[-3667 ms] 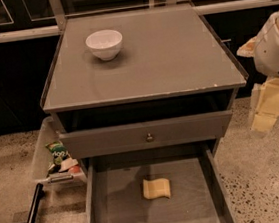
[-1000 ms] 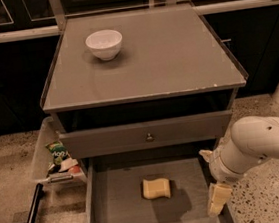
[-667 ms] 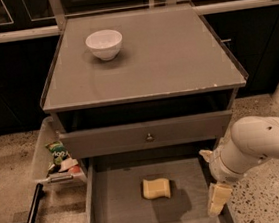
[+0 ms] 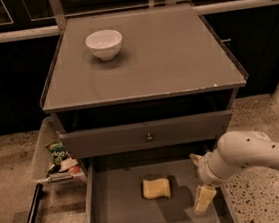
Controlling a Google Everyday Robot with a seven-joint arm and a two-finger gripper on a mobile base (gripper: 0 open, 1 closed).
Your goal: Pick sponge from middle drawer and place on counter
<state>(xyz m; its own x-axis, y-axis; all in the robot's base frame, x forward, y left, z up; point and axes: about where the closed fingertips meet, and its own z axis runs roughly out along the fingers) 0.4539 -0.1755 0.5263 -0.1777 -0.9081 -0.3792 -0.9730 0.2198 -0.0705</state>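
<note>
While sponge point(image 4: 156, 188) lies in middle drawer point(image 4: 121, 213), gripper point(image 4: 205, 199) hangs nearby w/o touching it; it's open.

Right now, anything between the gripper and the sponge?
No. In the camera view, only bare floor of the middle drawer separates the gripper from the sponge to its left.

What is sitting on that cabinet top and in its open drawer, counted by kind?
Bowls: 1, white bowl on the counter.
Sponges: 1, sponge on the middle drawer floor.
Grippers: 1, gripper over the drawer's right side, apart from the sponge.
Total: 3.
</note>
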